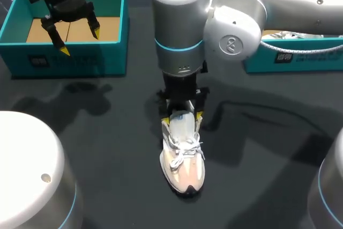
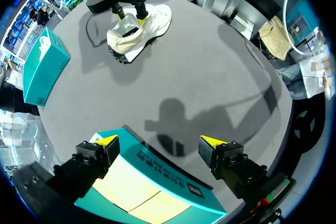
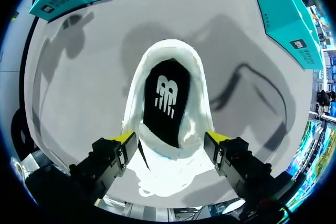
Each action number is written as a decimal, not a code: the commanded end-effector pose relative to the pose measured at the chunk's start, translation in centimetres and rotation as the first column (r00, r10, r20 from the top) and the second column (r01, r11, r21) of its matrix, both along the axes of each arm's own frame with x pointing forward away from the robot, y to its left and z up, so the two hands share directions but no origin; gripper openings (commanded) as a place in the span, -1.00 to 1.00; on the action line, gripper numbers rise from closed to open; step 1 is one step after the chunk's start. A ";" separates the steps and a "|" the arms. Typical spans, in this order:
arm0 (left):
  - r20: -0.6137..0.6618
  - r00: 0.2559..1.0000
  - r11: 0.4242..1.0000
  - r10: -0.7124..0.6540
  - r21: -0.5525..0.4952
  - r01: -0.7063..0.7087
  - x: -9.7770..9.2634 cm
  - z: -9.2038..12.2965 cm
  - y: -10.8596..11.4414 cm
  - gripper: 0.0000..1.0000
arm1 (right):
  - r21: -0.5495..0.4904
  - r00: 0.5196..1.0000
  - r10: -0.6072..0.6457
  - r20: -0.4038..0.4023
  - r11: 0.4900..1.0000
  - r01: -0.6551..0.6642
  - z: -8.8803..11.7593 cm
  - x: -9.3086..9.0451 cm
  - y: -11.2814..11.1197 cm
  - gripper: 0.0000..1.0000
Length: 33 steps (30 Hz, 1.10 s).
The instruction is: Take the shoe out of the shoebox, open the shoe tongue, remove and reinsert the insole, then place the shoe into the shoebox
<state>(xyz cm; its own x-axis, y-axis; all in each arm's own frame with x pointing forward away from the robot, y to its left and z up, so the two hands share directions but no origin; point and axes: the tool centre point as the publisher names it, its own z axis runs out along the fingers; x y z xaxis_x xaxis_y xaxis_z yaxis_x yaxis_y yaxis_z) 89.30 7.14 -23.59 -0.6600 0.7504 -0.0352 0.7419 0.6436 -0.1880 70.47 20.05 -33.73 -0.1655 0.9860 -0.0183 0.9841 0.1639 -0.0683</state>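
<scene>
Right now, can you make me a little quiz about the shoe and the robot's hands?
1. True or false: the shoe lies inside a box.
2. Which one is over the shoe's heel end? A. the left gripper B. the right gripper
3. Fill the gap: the left gripper hangs open above the teal ____.

Key:
1. False; it lies on the table.
2. B.
3. shoebox.
</scene>
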 end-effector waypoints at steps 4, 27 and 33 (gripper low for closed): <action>0.001 1.000 1.000 0.000 0.003 0.000 0.0 0.0 0.0 1.00 | -0.012 0.999 -0.024 0.038 1.000 0.025 0.2 -0.8 -0.3 0.55; 0.001 1.000 1.000 0.000 0.003 0.000 0.0 0.0 0.0 1.00 | -0.056 0.990 -0.130 0.045 0.990 0.133 2.8 -5.7 0.1 -0.02; 0.001 1.000 1.000 0.000 0.003 0.000 0.0 0.0 0.0 1.00 | -0.079 0.986 -0.159 0.044 0.984 0.162 3.8 -7.3 0.4 -0.11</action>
<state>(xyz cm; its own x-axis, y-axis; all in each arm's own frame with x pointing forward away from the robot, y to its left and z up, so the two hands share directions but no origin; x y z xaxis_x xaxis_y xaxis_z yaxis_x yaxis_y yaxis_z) 89.30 7.13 -23.59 -0.6600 0.7505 -0.0352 0.7419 0.6436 -0.1880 63.56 20.07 -30.34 -0.0053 0.9956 -0.0933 0.9989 0.0009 -0.0468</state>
